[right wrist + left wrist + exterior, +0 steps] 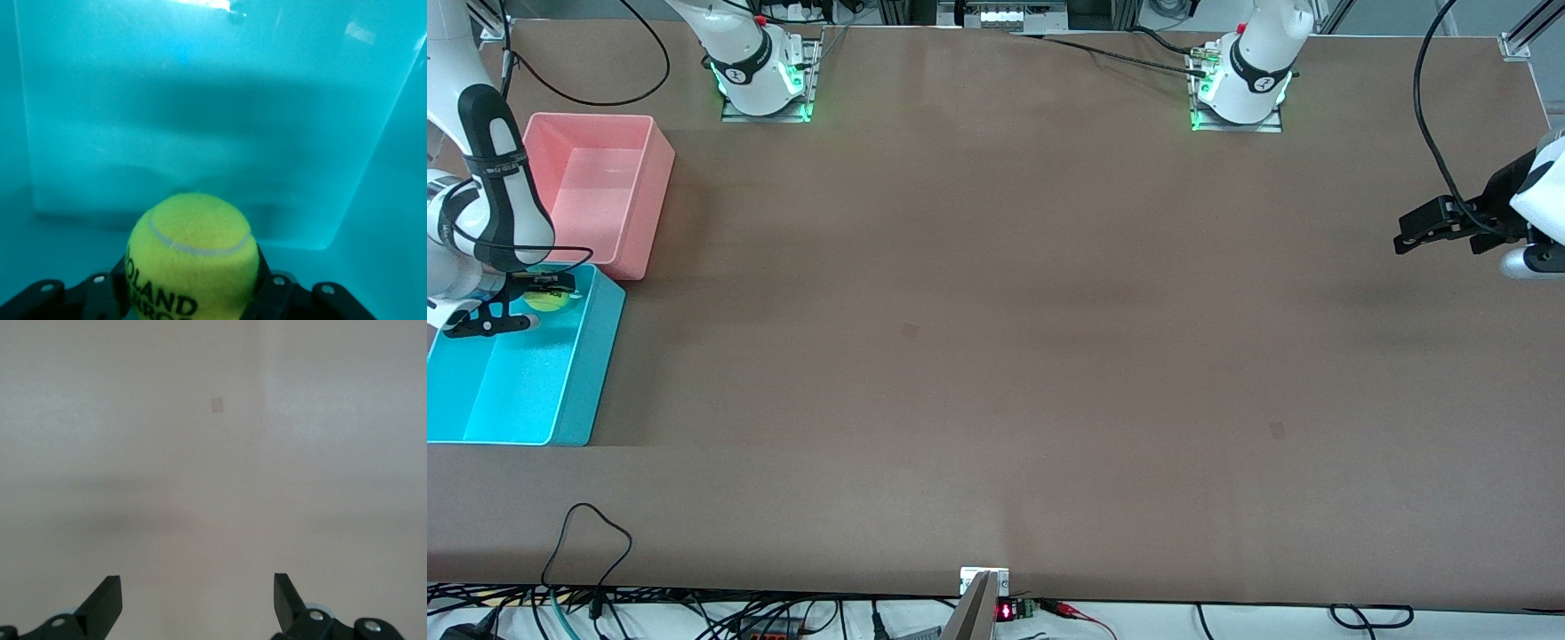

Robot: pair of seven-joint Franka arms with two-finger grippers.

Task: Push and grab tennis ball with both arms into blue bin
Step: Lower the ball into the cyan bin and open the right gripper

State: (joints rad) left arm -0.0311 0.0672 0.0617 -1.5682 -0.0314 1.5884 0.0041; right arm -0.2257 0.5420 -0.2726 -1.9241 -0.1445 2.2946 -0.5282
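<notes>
Gripping the tennis ball (193, 257) w/ your right gripper (547, 298) over the blue bin (583, 382); left gripper (198, 603) waits over the table (996, 356), fingers spread, nothing in them.

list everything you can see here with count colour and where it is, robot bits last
fuzzy yellow-green tennis ball: one, black lettering, held over the inside of the blue bin.
rectangular cyan plastic blue bin: one, lighter inside, at the right arm's end of the table, nearer to the front camera than the pink bin.
rectangular pink plastic bin: one, beside the blue bin, nothing seen in it.
brown table: one, flat brown top under everything.
black cables: several, along the table's edges.
right gripper: one, black, shut on the tennis ball over the blue bin.
left gripper: one, black, open, waiting over the left arm's end of the table.
</notes>
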